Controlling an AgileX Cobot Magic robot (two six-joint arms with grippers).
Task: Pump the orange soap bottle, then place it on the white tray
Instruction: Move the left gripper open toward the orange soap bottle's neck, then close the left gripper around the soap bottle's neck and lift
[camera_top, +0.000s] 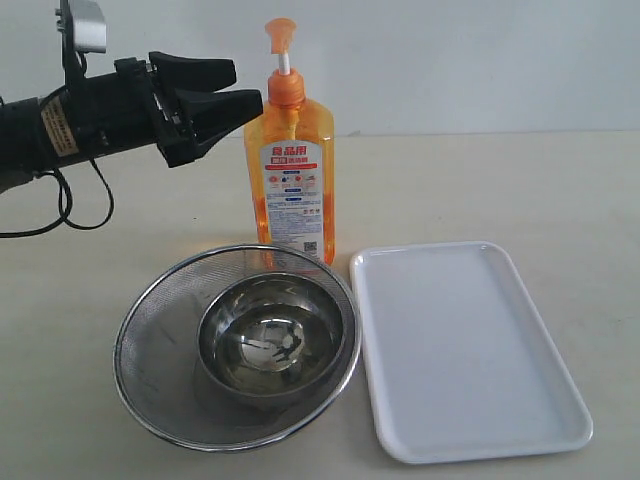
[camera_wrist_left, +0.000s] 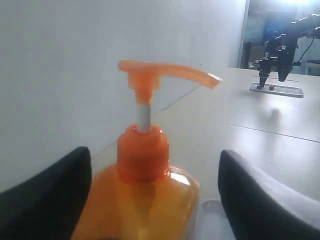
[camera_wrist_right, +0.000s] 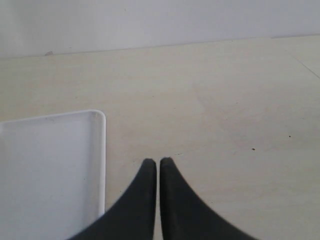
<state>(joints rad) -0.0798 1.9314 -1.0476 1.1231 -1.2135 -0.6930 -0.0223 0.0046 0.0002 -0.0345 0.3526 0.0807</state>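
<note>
Both jaws of the left gripper (camera_top: 248, 85) stand wide apart and hold nothing, just left of the orange soap bottle (camera_top: 289, 170), at its pump collar. This bottle stands upright on the table (camera_top: 500, 190). The white tray (camera_top: 470, 350) lies near the bottle, to its front right, and a mesh strainer (camera_top: 150, 370) with a steel bowl (camera_top: 265, 335) is just in front of it. The right gripper (camera_wrist_right: 158, 162) has its jaws pressed together, empty.

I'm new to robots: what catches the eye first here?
The tall orange soap bottle stands mid-table, the black left gripper open beside its neck. In front, a steel bowl sits inside a mesh strainer, with the white tray to their right.
</note>
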